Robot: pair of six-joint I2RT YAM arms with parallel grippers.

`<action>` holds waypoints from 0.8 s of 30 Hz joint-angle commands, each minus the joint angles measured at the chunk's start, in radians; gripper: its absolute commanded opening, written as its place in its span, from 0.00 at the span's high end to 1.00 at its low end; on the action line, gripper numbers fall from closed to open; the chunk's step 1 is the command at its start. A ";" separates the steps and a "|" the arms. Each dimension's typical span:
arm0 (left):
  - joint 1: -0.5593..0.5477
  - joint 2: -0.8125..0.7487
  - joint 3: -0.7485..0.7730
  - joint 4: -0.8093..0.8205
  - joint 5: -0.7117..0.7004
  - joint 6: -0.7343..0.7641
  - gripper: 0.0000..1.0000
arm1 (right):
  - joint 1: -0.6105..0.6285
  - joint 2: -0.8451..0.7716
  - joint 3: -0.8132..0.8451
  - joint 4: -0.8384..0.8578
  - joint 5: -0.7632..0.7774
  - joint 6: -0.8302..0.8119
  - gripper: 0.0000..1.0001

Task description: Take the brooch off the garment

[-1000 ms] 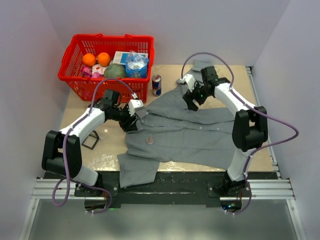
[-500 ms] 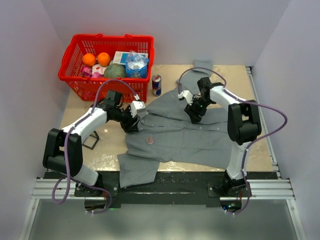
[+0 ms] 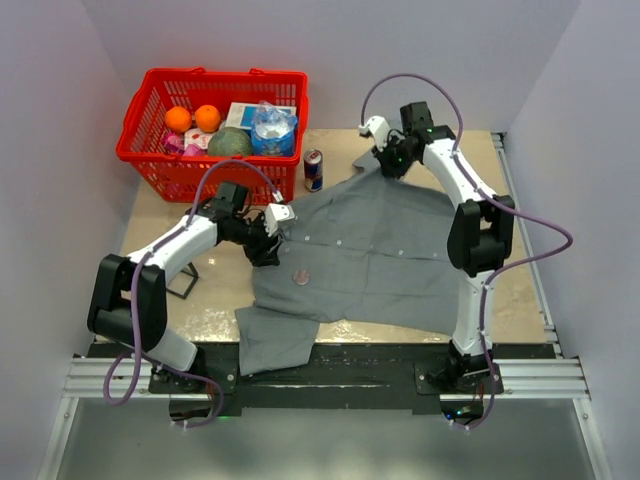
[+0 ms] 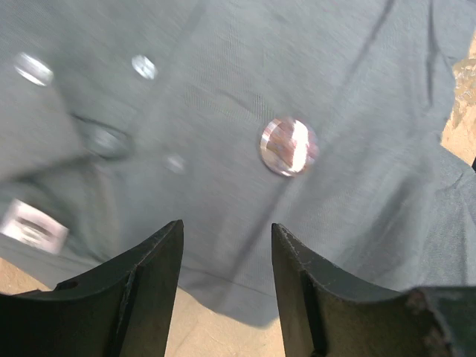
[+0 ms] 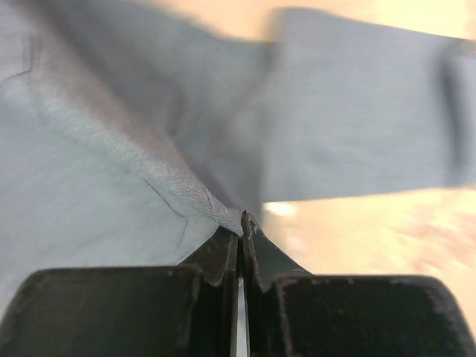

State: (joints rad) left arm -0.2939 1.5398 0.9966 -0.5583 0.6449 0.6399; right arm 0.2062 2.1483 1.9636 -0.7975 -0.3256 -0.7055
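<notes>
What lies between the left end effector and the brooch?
Only grey cloth of the garment; the left wrist view shows nothing else between the open left end effector and the brooch.

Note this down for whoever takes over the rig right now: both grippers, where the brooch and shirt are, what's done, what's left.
Handover:
- The left gripper is open, low over the shirt. The brooch lies just ahead of its jaws, untouched.
- The right gripper is shut on a fold of cloth at the shirt's far edge.
- The shirt lies spread on the table; the brooch sits on its front, near the left gripper.
- Done: cloth pinched by the right gripper.
- To do: close the left gripper on the brooch and take it off.
</notes>
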 commanded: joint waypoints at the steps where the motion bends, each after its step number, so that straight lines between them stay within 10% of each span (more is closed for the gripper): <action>1: -0.013 0.013 0.037 0.057 -0.005 -0.011 0.45 | -0.025 0.116 0.090 0.150 0.265 0.124 0.91; 8: -0.024 0.014 0.057 0.086 -0.005 -0.026 0.45 | 0.016 0.095 0.081 0.284 0.379 0.273 0.32; 17: -0.030 0.031 0.025 0.061 0.036 -0.011 0.45 | 0.039 -0.414 -0.485 0.374 0.329 0.157 0.34; 24: -0.051 0.091 0.022 0.109 -0.024 -0.054 0.46 | 0.027 -0.516 -0.805 0.323 0.255 -0.034 0.52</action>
State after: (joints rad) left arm -0.3359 1.5986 1.0180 -0.4942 0.6430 0.6106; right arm 0.2474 1.5917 1.3045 -0.4633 -0.0296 -0.6247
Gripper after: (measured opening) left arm 0.546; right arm 0.527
